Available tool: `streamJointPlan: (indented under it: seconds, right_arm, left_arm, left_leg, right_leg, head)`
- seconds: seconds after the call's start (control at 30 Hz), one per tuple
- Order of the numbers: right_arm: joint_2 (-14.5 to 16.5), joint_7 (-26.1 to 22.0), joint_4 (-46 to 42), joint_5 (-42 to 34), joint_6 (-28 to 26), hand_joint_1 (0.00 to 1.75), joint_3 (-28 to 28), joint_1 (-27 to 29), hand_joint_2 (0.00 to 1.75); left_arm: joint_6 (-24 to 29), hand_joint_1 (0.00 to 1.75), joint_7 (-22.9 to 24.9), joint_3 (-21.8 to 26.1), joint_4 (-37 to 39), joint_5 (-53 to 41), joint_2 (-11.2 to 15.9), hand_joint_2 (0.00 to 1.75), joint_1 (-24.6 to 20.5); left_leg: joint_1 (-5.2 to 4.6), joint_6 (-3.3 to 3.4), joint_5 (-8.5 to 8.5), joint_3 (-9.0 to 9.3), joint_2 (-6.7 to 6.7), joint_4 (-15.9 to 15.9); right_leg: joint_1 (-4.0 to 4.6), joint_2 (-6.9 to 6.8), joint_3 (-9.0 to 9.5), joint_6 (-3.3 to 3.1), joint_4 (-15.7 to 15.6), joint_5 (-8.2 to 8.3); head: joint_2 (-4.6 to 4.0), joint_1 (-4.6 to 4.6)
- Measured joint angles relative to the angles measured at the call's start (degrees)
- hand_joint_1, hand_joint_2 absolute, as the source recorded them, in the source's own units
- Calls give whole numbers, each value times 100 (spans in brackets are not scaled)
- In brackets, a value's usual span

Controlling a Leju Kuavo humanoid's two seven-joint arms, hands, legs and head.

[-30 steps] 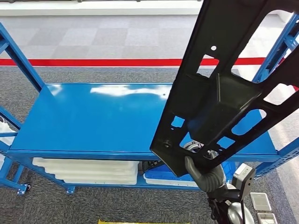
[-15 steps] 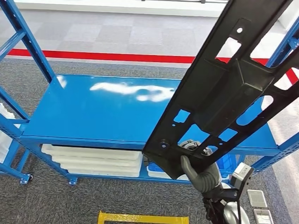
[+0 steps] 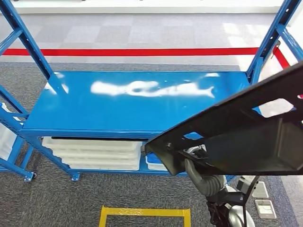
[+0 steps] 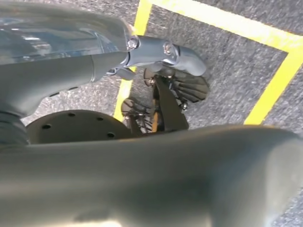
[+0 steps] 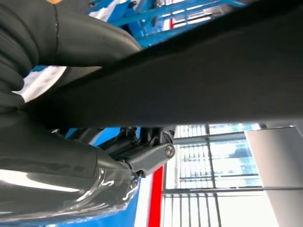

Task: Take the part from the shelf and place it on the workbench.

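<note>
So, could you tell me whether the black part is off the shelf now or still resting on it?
Off the shelf. The right hand grips the black part by its near end, holding it in the air in front of the blue shelf.

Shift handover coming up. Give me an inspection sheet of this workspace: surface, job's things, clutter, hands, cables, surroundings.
Surface: blue shelf top bare, with glare patches.
Job's things: black part, long and full of cut-outs, held off the shelf, over its right end.
Clutter: white trays stacked on the lower level; a blue bin beside them.
Hands: right hand grips the part at its near end from below, thumb pressed on it. Left hand hangs over the floor; fingers too unclear to judge.
Cables: a thin black one runs down along the right wrist.
Surroundings: grey carpet, red floor line, yellow floor marking, floor grilles by the robot's right.
</note>
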Motion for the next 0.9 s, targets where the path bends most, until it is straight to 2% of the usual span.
streamJointPlan:
  seconds: [0.07, 0.1, 0.13, 0.17, 0.2, 0.23, 0.3, 0.33, 0.37, 0.43, 0.47, 0.5, 0.57, 0.6, 0.63, 0.67, 0.7, 0.73, 0.8, 0.83, 0.9]
  right_arm:
    - [-8, -34, -10, 5, 41, 175, 4, 1, 175]
    - [-15, -38, -11, 10, 59, 175, 5, 2, 175]
    - [-22, -42, -10, 17, 81, 175, 7, 2, 175]
    - [-28, -56, -10, 25, 101, 175, 9, 3, 175]
    - [-34, -79, -10, 33, 126, 175, 10, 3, 175]
    - [-38, -104, -13, 42, 151, 175, 10, 2, 175]
    - [-46, -136, -20, 53, 184, 175, 8, -2, 175]
    - [-50, -137, -22, 57, 192, 175, 8, -7, 175]
    - [-54, -137, -23, 60, 197, 175, 7, -11, 175]
    - [-67, -137, -24, 62, 205, 175, 9, -10, 175]
    - [-76, -137, -24, 63, 209, 175, 10, -8, 175]
    - [-90, -136, -23, 67, 213, 175, 11, -6, 175]
    - [-114, -137, -22, 84, 222, 175, 13, -4, 175]
    - [-124, -139, -21, 98, 232, 175, 14, -4, 175]
    - [-131, -147, -19, 114, 245, 175, 16, -3, 175]
    - [-138, -162, -19, 128, 260, 175, 17, -4, 175]
    - [-145, -184, -18, 143, 274, 175, 20, -7, 175]
    - [-152, -206, -18, 158, 286, 175, 22, -15, 175]
    - [-169, -231, -19, 215, 302, 175, 26, -43, 175]
    - [-180, -233, -19, 253, 307, 175, 28, -56, 175]
    - [-207, -233, -19, 314, 313, 175, 30, -77, 175]
  left_arm:
    - [-3, 0, 5, 0, 0, -2, 0, 175, 1]
    - [-6, 0, 5, 0, 0, -4, 0, 175, -1]
    - [-9, 0, 7, 0, 0, -7, 0, 175, -2]
    - [-11, 0, 7, -1, 0, -10, 0, 175, -3]
    - [-12, 0, 8, -1, 0, -15, 0, 175, -5]
    - [-13, 0, 8, -3, -1, -21, 2, 175, -9]
    - [-15, 0, 8, -5, -1, -50, 8, 175, -23]
    - [-15, 0, 8, -7, -1, -65, 10, 175, -30]
    - [-15, 0, 8, -7, -1, -78, 11, 175, -36]
    - [-15, 0, 8, -7, 0, -85, 9, 175, -40]
    - [-14, 0, 8, -8, -1, -85, 9, 175, -40]
    - [-13, 0, 5, -9, -1, -85, 10, 175, -39]
    - [-10, 0, 0, -11, -2, -86, 13, 175, -36]
    - [-11, 0, -2, -11, -1, -90, 13, 175, -35]
    - [-11, 0, -3, -13, -1, -95, 13, 175, -33]
    - [-11, 0, -3, -14, 0, -99, 13, 175, -32]
    - [-11, 0, -3, -16, 0, -102, 13, 175, -32]
    - [-11, 0, -3, -17, 0, -103, 13, 175, -33]
    - [-11, 0, -1, -21, 0, -111, 13, 175, -40]
    - [-10, 0, 2, -23, 0, -115, 13, 175, -43]
    - [-8, 0, 9, -26, -1, -120, 13, 175, -46]
  left_leg:
    - [28, -51, -511, -123, -2, 632]
    - [39, -65, -642, -153, -2, 928]
    - [45, -68, -643, -122, -2, 1095]
    - [48, -61, -530, -5, -3, 1068]
    - [47, -41, -361, 203, -4, 844]
    - [42, -8, -219, 483, -7, 469]
    - [15, 61, -140, 992, -13, -312]
    - [-4, 85, -167, 1124, -15, -541]
    - [-23, 99, -191, 1161, -16, -644]
    - [-20, 149, -156, 1107, -2, -695]
    - [-10, 193, -118, 1059, 11, -713]
    - [1, 237, -70, 1001, 24, -728]
    - [-8, 290, 27, 871, 39, -720]
    - [-17, 295, 70, 808, 42, -711]
    - [-24, 298, 112, 746, 44, -698]
    - [-27, 295, 144, 690, 46, -680]
    - [-28, 289, 168, 642, 47, -658]
    - [-28, 282, 183, 604, 48, -629]
    - [-44, 255, 197, 540, 48, -558]
    - [-51, 233, 206, 516, 49, -531]
    - [-62, 168, 242, 475, 49, -508]
  right_leg:
    - [11, -16, -135, -42, 9, 102]
    - [17, -24, -209, -42, 18, 155]
    - [23, -30, -287, -39, 32, 206]
    - [28, -34, -366, -33, 51, 253]
    - [32, -33, -441, -21, 72, 297]
    - [34, -32, -500, -4, 89, 336]
    - [46, -31, -569, 53, 108, 414]
    - [44, -34, -589, 88, 108, 456]
    - [41, -36, -608, 126, 107, 501]
    - [31, -30, -672, 193, 126, 521]
    - [31, -19, -723, 212, 202, 420]
    - [33, -7, -793, 225, 367, 231]
    - [32, 8, -977, 236, 1003, -271]
    - [32, 10, -1054, 245, 1350, -422]
    - [33, 14, -1078, 253, 1590, -454]
    - [33, 17, -1006, 256, 1627, -367]
    - [33, 19, -823, 254, 1432, -214]
    - [33, 20, -550, 243, 1050, -59]
    - [48, 20, -49, 198, 260, 53]
    - [57, 21, 72, 176, 42, 41]
    - [60, 24, 76, 124, -58, 5]
  head:
    - [0, -3]
    - [0, -3]
    - [0, -3]
    - [0, -3]
    - [0, -3]
    - [0, -3]
    - [0, -2]
    - [0, -1]
    - [0, 1]
    - [0, 2]
    - [0, 3]
    - [0, 3]
    - [0, 4]
    - [0, 4]
    - [0, 4]
    - [0, 4]
    - [0, 4]
    - [0, 4]
    - [0, 4]
    - [0, 3]
    - [0, 3]
